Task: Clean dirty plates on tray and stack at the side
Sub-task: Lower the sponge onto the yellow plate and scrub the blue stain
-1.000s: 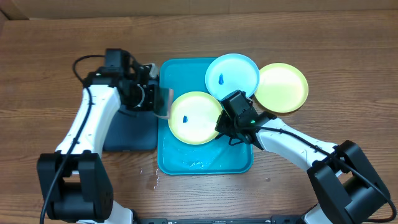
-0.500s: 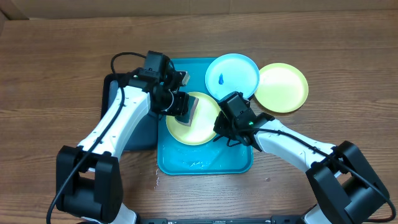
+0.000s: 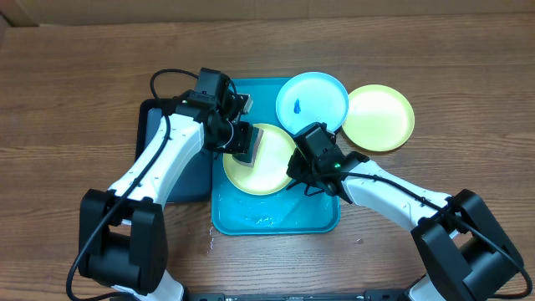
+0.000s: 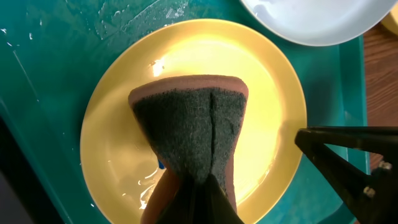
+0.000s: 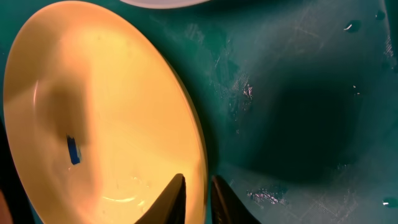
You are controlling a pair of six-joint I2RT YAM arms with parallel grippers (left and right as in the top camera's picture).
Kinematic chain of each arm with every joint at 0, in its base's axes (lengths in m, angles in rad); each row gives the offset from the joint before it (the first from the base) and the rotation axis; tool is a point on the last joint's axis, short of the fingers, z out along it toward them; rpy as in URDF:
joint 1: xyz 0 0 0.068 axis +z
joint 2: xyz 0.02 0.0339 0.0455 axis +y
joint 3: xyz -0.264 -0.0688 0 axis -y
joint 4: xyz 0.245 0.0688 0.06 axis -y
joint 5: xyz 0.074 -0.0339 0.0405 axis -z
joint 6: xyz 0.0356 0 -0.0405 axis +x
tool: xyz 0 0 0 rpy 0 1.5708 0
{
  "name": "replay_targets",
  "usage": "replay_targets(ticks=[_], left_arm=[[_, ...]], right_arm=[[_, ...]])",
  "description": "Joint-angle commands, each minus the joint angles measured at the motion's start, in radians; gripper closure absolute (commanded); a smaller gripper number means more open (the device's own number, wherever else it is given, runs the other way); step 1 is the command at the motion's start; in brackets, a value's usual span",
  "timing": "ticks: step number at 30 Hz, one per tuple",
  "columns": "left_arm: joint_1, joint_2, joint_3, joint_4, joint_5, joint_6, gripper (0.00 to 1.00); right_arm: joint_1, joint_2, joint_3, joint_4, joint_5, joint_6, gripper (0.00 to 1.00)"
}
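A yellow-green plate (image 3: 267, 163) lies on the turquoise tray (image 3: 276, 216). It also shows in the left wrist view (image 4: 261, 93) and the right wrist view (image 5: 106, 112), where a small blue smudge (image 5: 73, 150) sits on it. My left gripper (image 3: 244, 144) is shut on a dark green and brown sponge (image 4: 193, 134), which presses on the plate's middle. My right gripper (image 5: 196, 196) is closing on the plate's right rim. A light blue plate (image 3: 312, 102) with a blue smudge overlaps the tray's far right corner. A second yellow-green plate (image 3: 379, 117) lies on the table to its right.
A black tray (image 3: 171, 180) lies on the table left of the turquoise tray, under my left arm. Water drops (image 3: 263, 221) lie on the turquoise tray's near part. The wooden table (image 3: 67, 100) surrounds everything.
My left gripper swung from over the black tray rightward with the sponge and set it down on the yellow-green plate. The right gripper has stayed on the rim.
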Motion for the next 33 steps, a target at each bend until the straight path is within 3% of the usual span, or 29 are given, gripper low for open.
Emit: replay_targets(ticks=[1, 7, 10, 20, 33], left_arm=[[-0.002, 0.021, 0.021, 0.004, -0.007, -0.01, 0.96], [-0.002, 0.042, 0.021, 0.01, -0.011, -0.01, 0.96], [-0.002, 0.042, 0.021, 0.021, -0.018, -0.009, 0.96], [-0.016, 0.042, 0.01, 0.032, -0.129, -0.009, 0.96], [-0.032, 0.076, 0.002, 0.052, -0.133, -0.01, 0.96]], right_arm=[[0.005, 0.01, -0.01, 0.001, 0.016, -0.002, 0.89], [0.005, 0.021, -0.01, 0.001, 0.008, -0.002, 0.89], [0.005, 0.021, -0.01, 0.004, 0.008, -0.002, 0.96], [0.005, 0.021, -0.01, 0.008, -0.003, -0.002, 0.96], [0.005, 0.021, -0.01, 0.008, -0.003, -0.002, 0.96]])
